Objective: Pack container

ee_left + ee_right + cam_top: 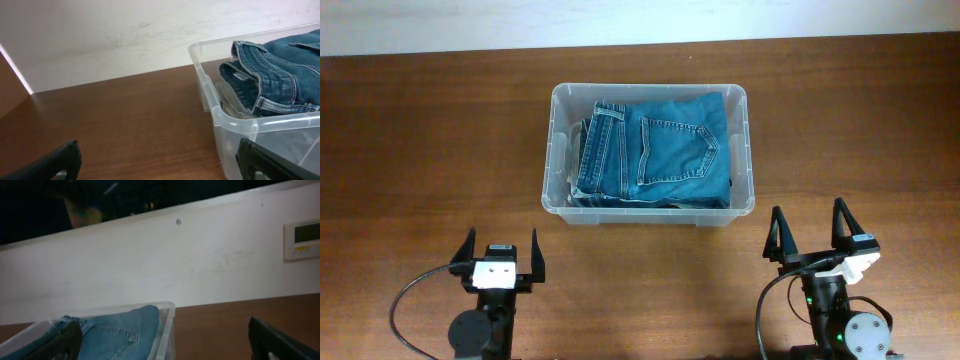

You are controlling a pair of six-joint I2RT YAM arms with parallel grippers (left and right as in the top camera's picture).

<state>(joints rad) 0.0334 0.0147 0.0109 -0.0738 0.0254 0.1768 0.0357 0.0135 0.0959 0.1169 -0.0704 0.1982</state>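
The clear plastic container (558, 150) stands on the wooden table at the centre back. Folded blue jeans (665, 150) lie inside it and fill most of it. The container (220, 112) and jeans (280, 70) also show in the left wrist view, and the container (167, 325) and jeans (120, 332) in the right wrist view. My left gripper (501, 256) is open and empty near the front left, short of the container. My right gripper (813, 234) is open and empty near the front right, just off the container's front right corner. Their open fingers frame the left wrist view (160, 162) and the right wrist view (170, 340).
A white wall (165, 265) runs behind the table's far edge, with a wall panel (302, 240) at the right. Bare brown tabletop (430, 150) lies on both sides of the container.
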